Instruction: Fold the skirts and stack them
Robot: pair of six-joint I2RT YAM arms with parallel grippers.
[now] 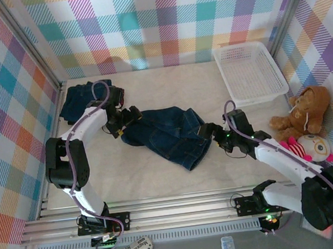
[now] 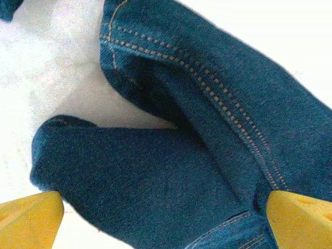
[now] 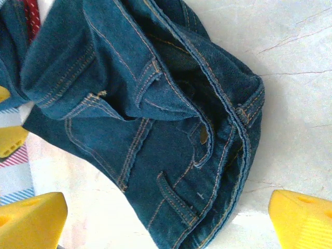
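While a folded denim pile was already to be seen, one denim skirt (image 1: 171, 137) lay rumpled and unfolded at mid-counter (image 1: 161, 179). Second dark denim item (image 1: 82, 101): far-left corner, folded. Left claw (image 1: 131, 116): spread wide over the skirt's left end, gripping nothing. Right claw (image 1: 211, 134): likewise spread at its right end. White mesh basket (image 1: 250, 73), far right: held nothing. Folding judged partly done; stacking not yet finished.

Dark blue denim skirt (image 1: 169, 134) with tan stitching, white basket (image 1: 248, 74), brown teddy bear (image 1: 302, 112).
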